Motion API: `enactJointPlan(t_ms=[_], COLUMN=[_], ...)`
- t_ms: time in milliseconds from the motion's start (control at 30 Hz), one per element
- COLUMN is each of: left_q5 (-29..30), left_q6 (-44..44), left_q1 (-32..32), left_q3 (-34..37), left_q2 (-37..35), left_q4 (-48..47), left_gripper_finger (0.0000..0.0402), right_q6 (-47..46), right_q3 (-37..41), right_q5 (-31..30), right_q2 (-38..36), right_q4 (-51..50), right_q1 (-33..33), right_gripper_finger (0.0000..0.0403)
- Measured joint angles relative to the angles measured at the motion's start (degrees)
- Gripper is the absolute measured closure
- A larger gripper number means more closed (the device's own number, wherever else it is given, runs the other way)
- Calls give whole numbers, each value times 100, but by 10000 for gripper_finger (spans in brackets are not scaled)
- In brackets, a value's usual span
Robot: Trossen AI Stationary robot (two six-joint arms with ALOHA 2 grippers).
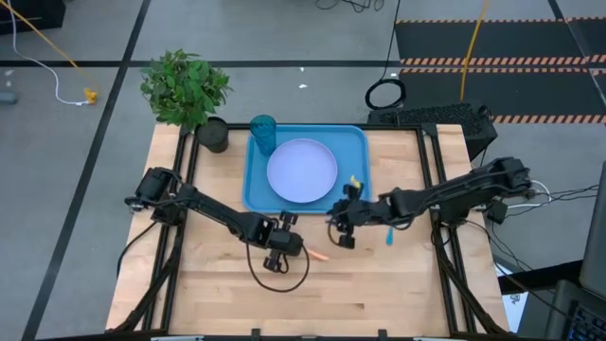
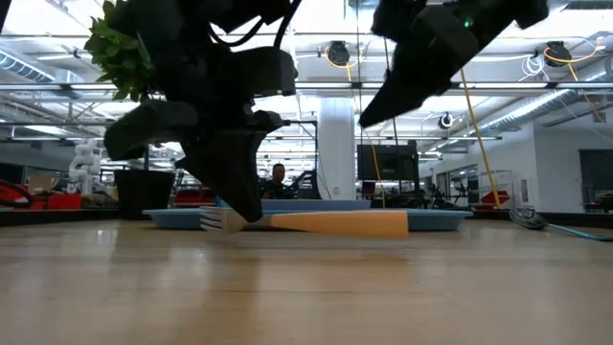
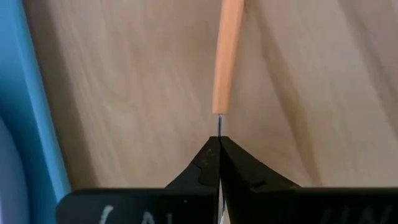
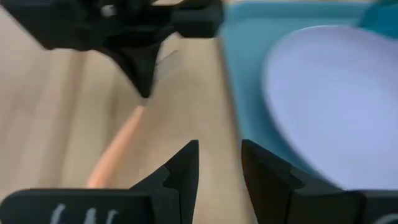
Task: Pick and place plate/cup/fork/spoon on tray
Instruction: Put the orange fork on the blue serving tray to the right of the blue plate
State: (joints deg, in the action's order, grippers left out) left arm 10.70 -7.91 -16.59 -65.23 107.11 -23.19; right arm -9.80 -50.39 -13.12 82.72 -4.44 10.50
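Observation:
The fork lies near the table's middle; its orange handle (image 1: 320, 254) shows in the high view, and its silver head (image 2: 222, 218) and handle (image 2: 335, 223) show in the low view. My left gripper (image 1: 297, 248) is shut on it. My right gripper (image 1: 337, 232) is open and empty, up off the table just right of the fork, beside the tray's near right corner. The blue tray (image 1: 355, 142) holds the pale plate (image 1: 302, 170) and the teal cup (image 1: 263, 133), which stands in its far left corner. The spoon's teal handle (image 1: 389, 234) lies on the table under my right arm. My left gripper pinches the fork's thin metal neck (image 3: 219, 123) between its two fingers, just before the orange handle (image 3: 225, 56) begins. The fingers (image 2: 239, 192) come from above and point down, across the fork. The fork lies level at table height; I cannot tell if it is lifted clear.
A green plant (image 1: 185, 85) in a dark pot (image 1: 213, 135) stands at the table's far left corner, beside the tray. Bare wood lies along the table's near side (image 1: 303, 303). People and equipment show in the room beyond the table.

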Motion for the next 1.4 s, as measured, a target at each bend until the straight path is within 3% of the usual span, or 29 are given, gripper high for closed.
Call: enactJointPlan(t_ms=[200, 700, 967, 1167, 1400], left_q5=[-5, 294, 299, 309, 282], left_q6=[175, 375, 304, 242, 135], left_q1=[8, 3, 1, 7, 1], left_q3=[0, 0, -2, -2, -2], left_q2=[-2, -4, -11, -11, -11], left_q4=[62, 231, 469, 491, 660], left_gripper_finger=[397, 400, 400, 400, 396], right_q6=[-124, -698, -738, -736, -474], right_q3=[0, 0, 0, 2, 11], right_q5=[867, 877, 706, 676, 419], right_q2=[601, 1337, 1793, 1927, 1777], right_q4=[1084, 1248, 1325, 1320, 1166], right_q1=[32, 599, 646, 634, 636], right_gripper_finger=[288, 225, 214, 250, 357])
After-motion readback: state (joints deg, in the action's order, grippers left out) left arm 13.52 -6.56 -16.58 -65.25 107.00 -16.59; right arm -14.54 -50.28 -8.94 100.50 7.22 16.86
